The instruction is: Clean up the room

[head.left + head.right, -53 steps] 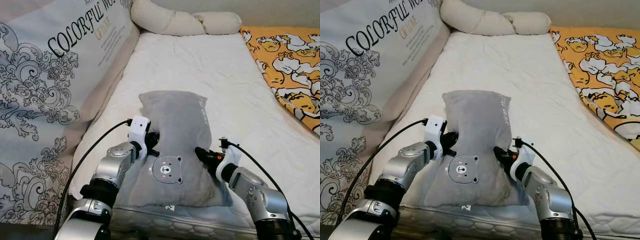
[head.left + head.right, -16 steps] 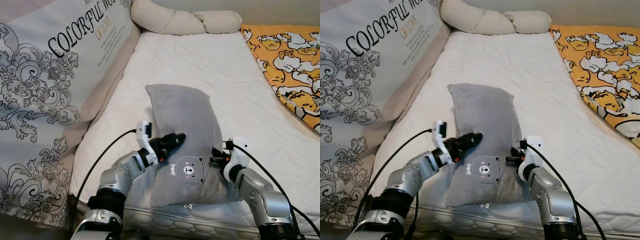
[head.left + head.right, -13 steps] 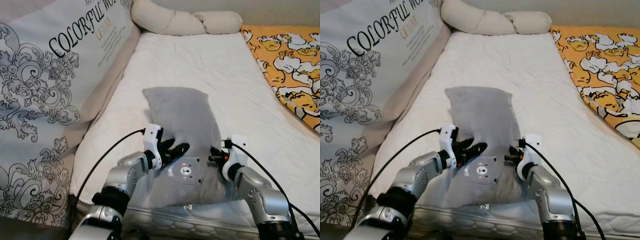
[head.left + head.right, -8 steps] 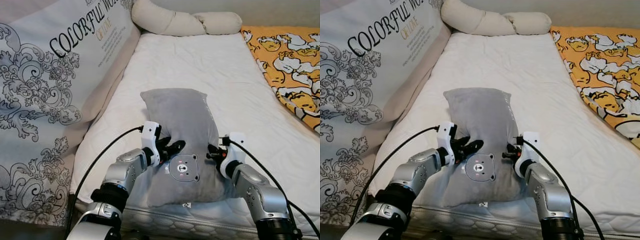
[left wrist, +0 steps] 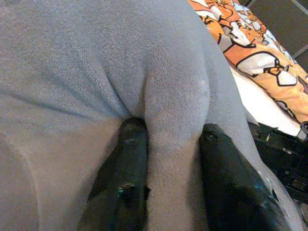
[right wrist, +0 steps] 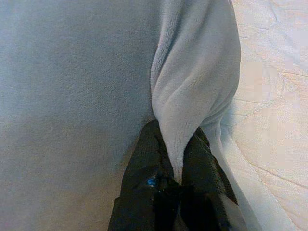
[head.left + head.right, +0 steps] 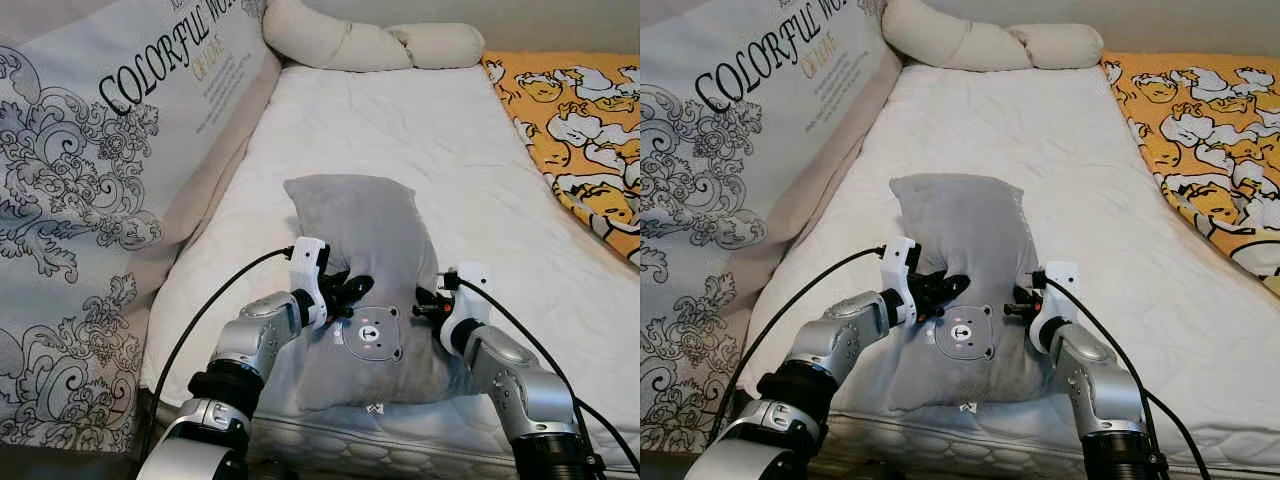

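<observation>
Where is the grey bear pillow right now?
The grey bear pillow lies at the near edge of the white mattress, pinched between the left gripper and the right gripper.

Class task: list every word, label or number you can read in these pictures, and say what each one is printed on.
"COLORFUL WO...", cut off by the picture's edge: black capitals on the big white patterned cushion.
Orange line beneath it, and the small lines under that: too small to read.
Grey pillow: a bear-face patch only, no readable words.
</observation>
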Motion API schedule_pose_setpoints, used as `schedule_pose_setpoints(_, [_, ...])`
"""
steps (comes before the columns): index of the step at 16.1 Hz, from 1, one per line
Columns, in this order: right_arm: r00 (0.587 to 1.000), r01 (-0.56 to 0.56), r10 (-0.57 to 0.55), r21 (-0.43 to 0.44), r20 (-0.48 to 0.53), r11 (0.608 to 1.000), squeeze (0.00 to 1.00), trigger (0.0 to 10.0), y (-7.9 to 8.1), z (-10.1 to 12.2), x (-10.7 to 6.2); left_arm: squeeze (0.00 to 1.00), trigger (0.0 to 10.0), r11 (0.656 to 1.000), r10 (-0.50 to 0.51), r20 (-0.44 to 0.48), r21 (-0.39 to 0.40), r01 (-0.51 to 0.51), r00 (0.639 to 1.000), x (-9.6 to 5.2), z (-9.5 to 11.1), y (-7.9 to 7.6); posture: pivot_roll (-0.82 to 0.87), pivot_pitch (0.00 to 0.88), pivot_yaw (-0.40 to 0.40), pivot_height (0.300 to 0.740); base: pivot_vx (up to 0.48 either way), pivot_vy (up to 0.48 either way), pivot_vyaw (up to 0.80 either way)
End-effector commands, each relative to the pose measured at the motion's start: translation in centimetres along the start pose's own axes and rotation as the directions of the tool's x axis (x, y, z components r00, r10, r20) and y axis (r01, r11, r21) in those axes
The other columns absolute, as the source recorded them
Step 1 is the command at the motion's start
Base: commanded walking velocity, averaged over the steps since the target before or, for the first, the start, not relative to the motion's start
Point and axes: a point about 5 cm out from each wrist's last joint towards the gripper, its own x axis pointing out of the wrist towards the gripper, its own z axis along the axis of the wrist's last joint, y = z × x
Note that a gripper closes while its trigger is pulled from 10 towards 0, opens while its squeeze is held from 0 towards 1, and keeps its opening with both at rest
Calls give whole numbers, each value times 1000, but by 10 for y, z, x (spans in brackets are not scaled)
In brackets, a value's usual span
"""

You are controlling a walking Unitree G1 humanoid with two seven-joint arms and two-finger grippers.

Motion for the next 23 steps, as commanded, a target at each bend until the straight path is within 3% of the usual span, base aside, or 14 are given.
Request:
schedule_pose_setpoints(1, [998, -66, 66, -9, -6, 998, 0, 0, 13, 2, 5, 0, 0, 999, -35, -25, 2, 36, 999, 7, -2, -11, -87, 0, 55, 740, 0, 0, 0])
schedule_pose_setpoints(6, [996, -82, 83, -11, 20, 997, 0, 0, 20, 10, 7, 0, 0, 999, -2, -40, 37, 4, 999, 7, 2, -9, -90, 0, 50, 740, 0, 0, 0])
schedule_pose_setpoints(9, [992, -106, 106, -10, 74, 994, 0, 0, 27, 22, 7, 0, 0, 986, 37, -34, 167, -31, 999, 2, 12, -7, -84, 0, 53, 740, 0, 0, 0])
schedule_pose_setpoints(11, [964, -145, 136, 26, 228, 989, 0, 0, 42, 51, 2, 0, 0, 959, 48, 78, 276, -67, 996, -7, 42, -12, -79, 0, 58, 740, 0, 0, 0])
schedule_pose_setpoints(14, [927, -188, 170, 23, 336, 982, 0, 0, 59, 71, -5, 0, 0, 934, 76, 215, 328, -145, 974, -20, 73, -17, -77, 0, 73, 740, 0, 0, 0])
schedule_pose_setpoints(15, [917, -193, 171, 24, 360, 981, 0, 0, 61, 74, -7, 0, 0, 925, 84, 250, 340, -169, 965, -26, 81, -18, -76, 0, 76, 740, 0, 0, 0])
schedule_pose_setpoints(18, [897, -147, 122, 25, 425, 989, 0, 0, 62, 77, -16, 0, 0, 853, 117, 306, 457, -254, 945, -44, 89, -18, -61, 0, 73, 740, 0, 0, 0])
schedule_pose_setpoints(19, [896, -117, 95, 25, 434, 993, 0, 9569, 59, 78, -17, 0, 4392, 834, 128, 331, 475, -282, 935, -46, 91, -19, -60, 0, 75, 740, 0, 0, 0])
schedule_pose_setpoints(20, [896, -102, 79, 29, 436, 994, 0, 10000, 57, 78, -18, 0, 10000, 832, 156, 339, 460, -308, 928, -46, 92, -18, -61, 0, 78, 740, 0, 0, 0])
schedule_pose_setpoints(23, [908, -78, 68, 6, 414, 997, 0, 10000, 53, 69, -21, 0, 10000, 824, 188, 365, 447, -349, 912, -50, 95, -16, -58, 0, 92, 740, 0, 0, 0])
